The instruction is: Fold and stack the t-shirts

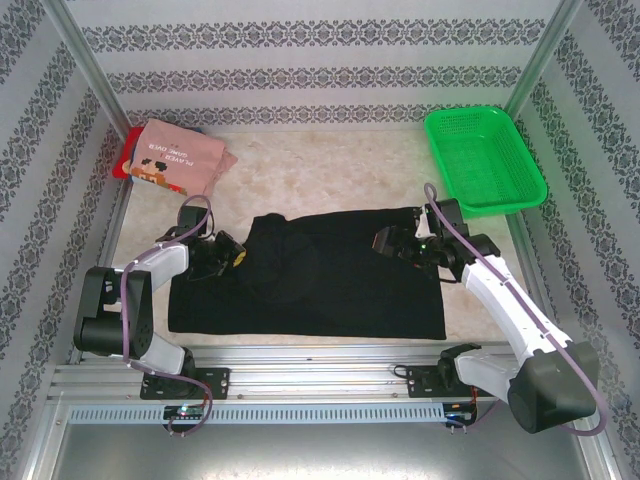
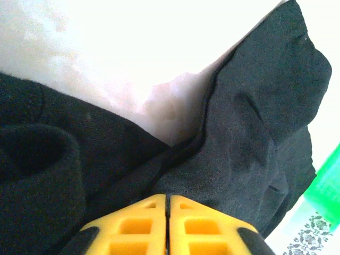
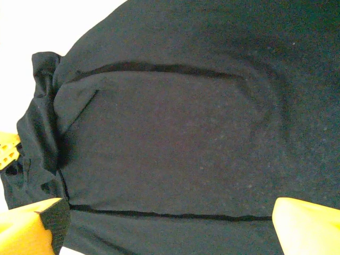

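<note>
Top external view: one pink t-shirt lies folded on one red t-shirt, far left; left pincer is clamped on one black t-shirt spread on the counter; right pincer gapes wide over its right part; one green mesh basket stands far right.

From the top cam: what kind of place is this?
Likely a staged robot test cell, not a home: patterned wall panels in an aluminium frame, two arms bolted to a rail, a tabletop with a black t-shirt, pink t-shirt and green basket.
</note>
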Motion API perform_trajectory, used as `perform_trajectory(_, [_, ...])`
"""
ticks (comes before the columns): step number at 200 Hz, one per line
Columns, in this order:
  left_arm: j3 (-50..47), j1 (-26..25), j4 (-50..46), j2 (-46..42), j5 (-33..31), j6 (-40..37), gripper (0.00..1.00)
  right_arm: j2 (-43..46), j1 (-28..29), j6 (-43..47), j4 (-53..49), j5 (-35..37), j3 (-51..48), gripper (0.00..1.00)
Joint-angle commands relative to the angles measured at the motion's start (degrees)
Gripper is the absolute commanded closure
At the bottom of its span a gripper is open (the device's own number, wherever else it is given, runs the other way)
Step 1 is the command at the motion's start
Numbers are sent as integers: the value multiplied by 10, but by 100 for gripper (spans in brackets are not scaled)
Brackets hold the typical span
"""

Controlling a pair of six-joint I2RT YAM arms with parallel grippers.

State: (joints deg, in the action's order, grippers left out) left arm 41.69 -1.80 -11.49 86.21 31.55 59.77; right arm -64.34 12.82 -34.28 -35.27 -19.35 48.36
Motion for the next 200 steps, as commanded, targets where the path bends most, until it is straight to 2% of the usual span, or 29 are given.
perform_trajectory(1, [24, -2, -5, -1, 9, -33, 96, -14, -15, 7, -7, 18, 7, 2])
perform_trajectory(10, [30, -2, -10, -3, 9, -41, 100, -25, -21, 10, -13, 23, 13, 2])
perform_trajectory(69, [70, 3, -56, -18, 25, -91, 100, -115, -89, 28, -55, 53, 77, 2])
perform_trajectory(105, [193, 7, -129, -23, 19, -177, 100, -186, -127, 48, -79, 98, 147, 2])
perform_trajectory(133, [298, 7, -191, -8, 7, -261, 100, -271, -128, 62, -97, 120, 222, 2])
perform_trajectory(167, [389, 8, -230, 10, -7, -331, 100, -367, -122, 74, -126, 152, 316, 7])
perform_trajectory(200, [451, 8, -224, 36, 8, -370, 100, -455, -99, 82, -180, 232, 422, 13])
